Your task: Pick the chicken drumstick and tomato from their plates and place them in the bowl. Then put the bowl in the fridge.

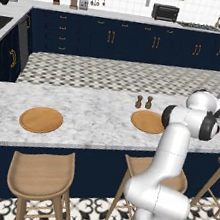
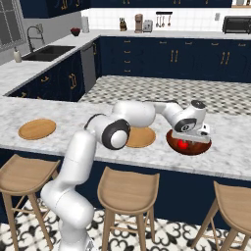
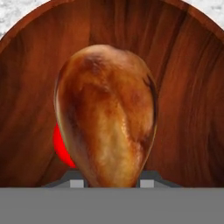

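Note:
My gripper [image 2: 194,135] hangs just above the reddish-brown bowl [image 2: 197,151] at the right of the marble island and is shut on the chicken drumstick [image 3: 107,118]. In the hand view the drumstick's fat end points up, away from the gripper fingers. The red tomato [image 2: 183,144] lies inside the bowl, and its edge shows behind the drumstick [image 3: 60,146]. Both wooden plates are bare, one next to the bowl [image 2: 140,138] and one far to the left [image 2: 37,129]. The fridge is out of view.
Two small shakers [image 1: 142,102] stand behind the nearer plate [image 1: 147,121]. Wooden stools [image 2: 128,188] line the island's front edge. A sink [image 2: 46,52] sits in the left counter and a toaster oven [image 1: 165,12] on the back counter.

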You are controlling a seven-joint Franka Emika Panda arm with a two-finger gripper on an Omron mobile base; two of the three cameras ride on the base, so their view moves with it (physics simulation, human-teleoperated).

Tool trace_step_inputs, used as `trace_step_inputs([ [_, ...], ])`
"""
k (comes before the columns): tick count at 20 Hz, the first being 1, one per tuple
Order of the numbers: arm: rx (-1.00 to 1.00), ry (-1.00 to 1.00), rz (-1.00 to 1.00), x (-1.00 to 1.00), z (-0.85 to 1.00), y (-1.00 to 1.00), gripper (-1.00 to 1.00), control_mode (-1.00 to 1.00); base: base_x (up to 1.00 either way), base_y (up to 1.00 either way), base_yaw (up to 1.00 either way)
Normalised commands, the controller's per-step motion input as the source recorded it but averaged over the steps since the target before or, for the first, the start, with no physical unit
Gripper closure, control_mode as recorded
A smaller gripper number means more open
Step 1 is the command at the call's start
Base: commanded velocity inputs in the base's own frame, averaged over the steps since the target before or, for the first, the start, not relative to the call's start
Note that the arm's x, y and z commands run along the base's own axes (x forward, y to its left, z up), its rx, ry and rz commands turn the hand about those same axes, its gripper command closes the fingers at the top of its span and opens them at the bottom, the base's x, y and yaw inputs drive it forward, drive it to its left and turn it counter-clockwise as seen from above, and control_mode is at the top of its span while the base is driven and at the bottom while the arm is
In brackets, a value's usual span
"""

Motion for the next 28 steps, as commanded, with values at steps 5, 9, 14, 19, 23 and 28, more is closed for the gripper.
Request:
trace_step_inputs([
  [5,0.00,0.00,0.00,0.12,-0.10,-0.05,1.00,-1.00,0.00,0.00,0.00],
  [9,0.00,0.00,0.00,0.09,-0.07,-0.08,1.00,-1.00,0.00,0.00,0.00],
  [14,0.00,0.00,0.00,0.00,-0.15,0.00,-1.00,-1.00,0.00,0.00,0.00],
  [19,0.00,0.00,0.00,-0.02,-0.01,0.00,-1.00,-1.00,0.00,0.00,0.00],
  [23,0.00,0.00,0.00,-0.16,0.40,0.02,-1.00,-1.00,0.00,0.00,0.00],
  [28,0.00,0.00,0.00,-0.49,0.59,0.23,-1.00,-1.00,0.00,0.00,0.00],
])
